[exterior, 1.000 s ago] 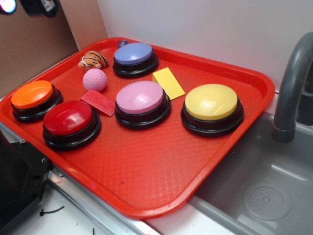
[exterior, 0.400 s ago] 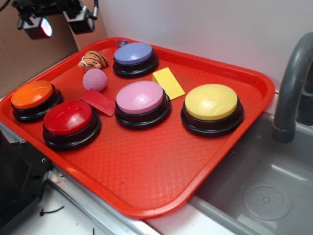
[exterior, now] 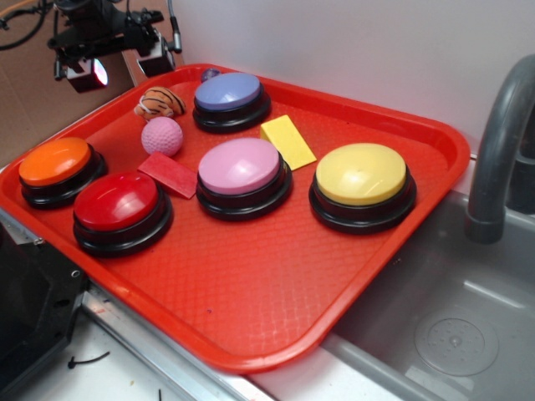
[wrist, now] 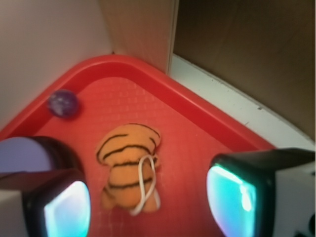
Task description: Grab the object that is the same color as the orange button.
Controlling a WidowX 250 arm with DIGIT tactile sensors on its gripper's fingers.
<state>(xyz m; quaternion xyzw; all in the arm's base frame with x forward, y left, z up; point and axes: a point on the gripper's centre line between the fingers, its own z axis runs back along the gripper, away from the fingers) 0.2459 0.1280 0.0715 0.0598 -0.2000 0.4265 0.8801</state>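
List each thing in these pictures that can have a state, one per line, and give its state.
gripper: open, above the tray, holding nothing
striped orange toy: lying on the tray, ungrasped, between the fingers in the wrist view
orange button: unpressed, nothing touching it
red button: unpressed
pink button: unpressed
yellow button: unpressed
purple button: unpressed
pink ball: resting on the tray

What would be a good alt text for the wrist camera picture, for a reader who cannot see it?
An orange toy tiger with dark stripes lies on a red tray, seen from above between the two open fingers of the gripper. A small purple ball sits near the tray's corner.
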